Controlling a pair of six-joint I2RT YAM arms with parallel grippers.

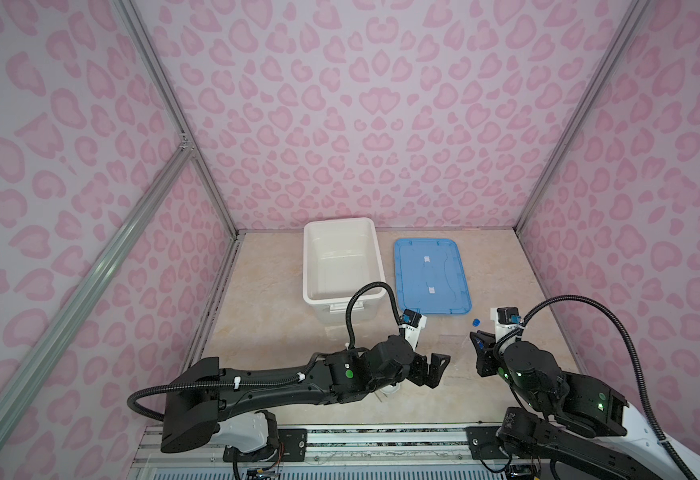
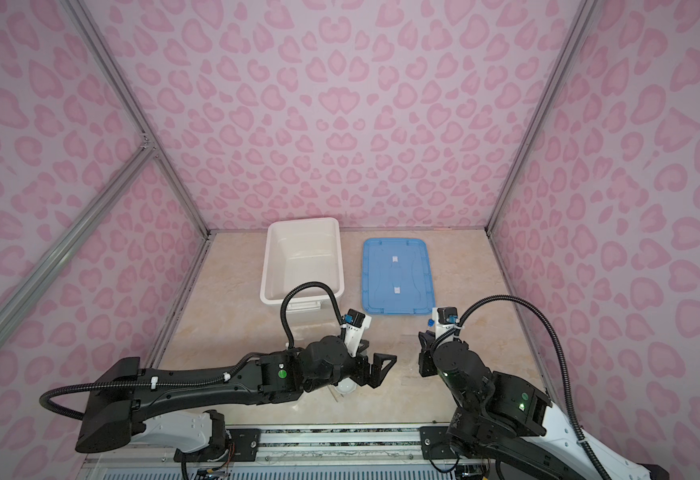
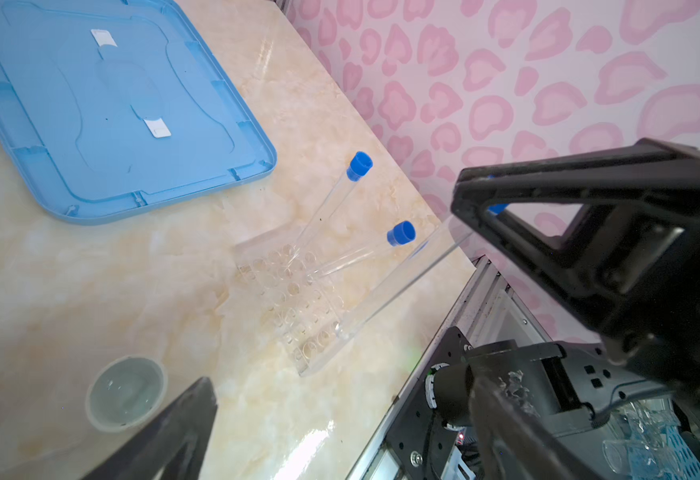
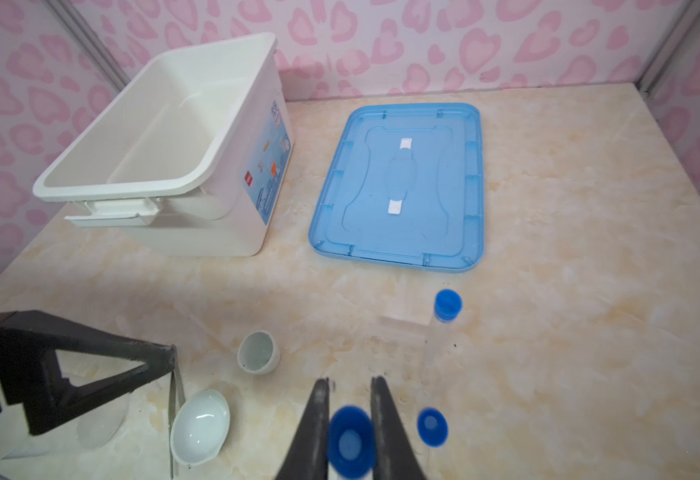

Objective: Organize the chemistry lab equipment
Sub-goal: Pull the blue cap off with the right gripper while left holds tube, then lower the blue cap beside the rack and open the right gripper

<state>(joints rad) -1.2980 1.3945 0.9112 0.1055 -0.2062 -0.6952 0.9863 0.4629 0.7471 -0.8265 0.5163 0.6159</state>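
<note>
R tool point(image 4: 350, 386) pinches the blue cap of tube 3 point(image 3: 398, 282). Its jaws are pressed onto the cap, which shows end-on btwn them in the right wrist view. L tool point(image 1: 433, 370) is spread wide and holds nothing; its open jaws face the rack point(image 3: 294, 299) from near by.

Key relation: tube 3's long axis runs slantwise from its foot, at a hole near one end of the rack, up & outward to the cap in the R tool. So the rack lies below and fwd of the R tool, and the tube isn't plumb over its hole. Can't tell if the foot is down in the hole or only resting on the top plate: clear on clear.

The other 2 tubes point(image 3: 331, 203) stand at the rack's opposite end, leaning too, apart from tube 3.

Judgement: the step in hand is seating tube 3. R arm is nearer & has the grip. Next move prob. needs the cap brought over the foot, then straight down, then release. L tool is close enough to steady the rack if it skids on the worktop point(image 4: 589, 291).
</note>
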